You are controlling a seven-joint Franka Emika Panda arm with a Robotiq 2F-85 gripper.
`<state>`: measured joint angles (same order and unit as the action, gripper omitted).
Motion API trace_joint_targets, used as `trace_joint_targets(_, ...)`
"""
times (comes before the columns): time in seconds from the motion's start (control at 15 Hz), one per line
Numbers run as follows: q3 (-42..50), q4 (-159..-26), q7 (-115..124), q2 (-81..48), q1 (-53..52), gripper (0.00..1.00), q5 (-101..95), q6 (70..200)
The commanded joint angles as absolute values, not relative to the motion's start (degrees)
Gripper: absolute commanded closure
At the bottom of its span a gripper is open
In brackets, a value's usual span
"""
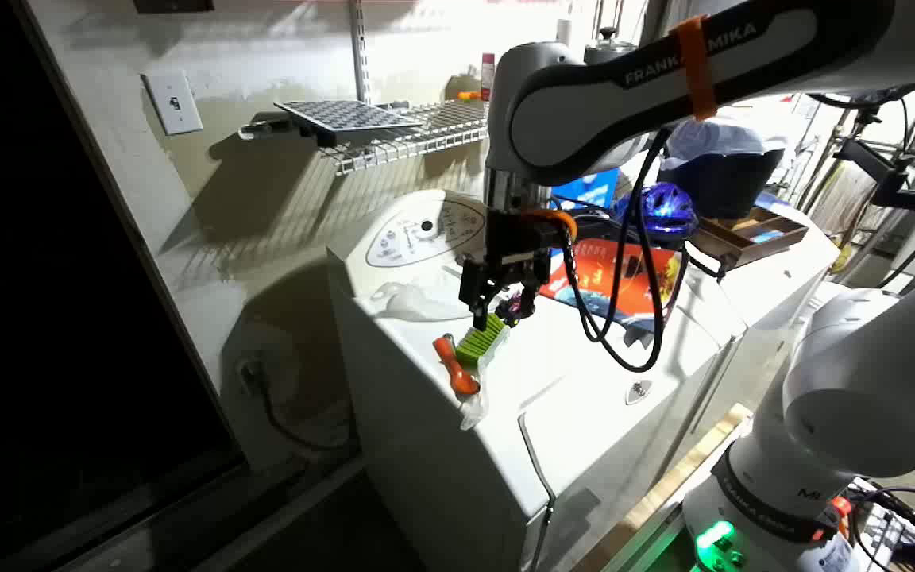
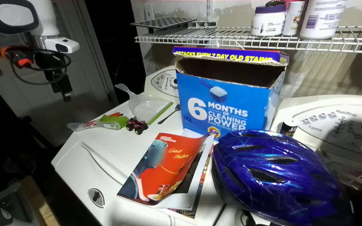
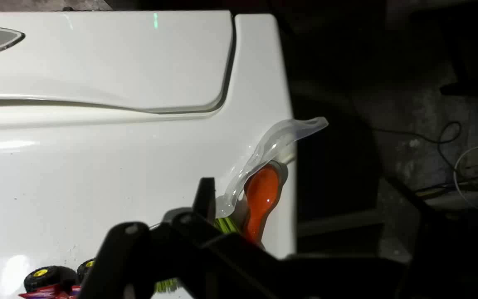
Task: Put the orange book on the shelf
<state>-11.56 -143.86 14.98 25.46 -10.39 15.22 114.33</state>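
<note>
Gripper point(image 1: 506, 311): fingers spread wide, empty; centre of the frame in an exterior view
Orange book point(image 2: 164, 169): on the white machine point(image 2: 108, 144), lower middle in an exterior view
Shelf point(image 2: 244, 40): upper right there

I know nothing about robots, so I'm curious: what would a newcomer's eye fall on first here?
Probably the large arm stretching across the upper right of an exterior view, its black hand open in mid-air. Then the shiny blue helmet, low in an exterior view, with the big blue Tide box standing open behind it. Beside the helmet lies the orange magazine, its cover curling up along one side.
</note>
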Motion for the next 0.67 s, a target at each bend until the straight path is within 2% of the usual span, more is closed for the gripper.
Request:
trace_joint_targets(0.0, -11.65, -143.78, 14.94, 25.46, -10.26, 0.00, 15.25, 114.22)
trace_joint_targets(0.6, -16.35, -147.83, 29.61, 21.25, -3.26, 0.00, -9.37, 114.13)
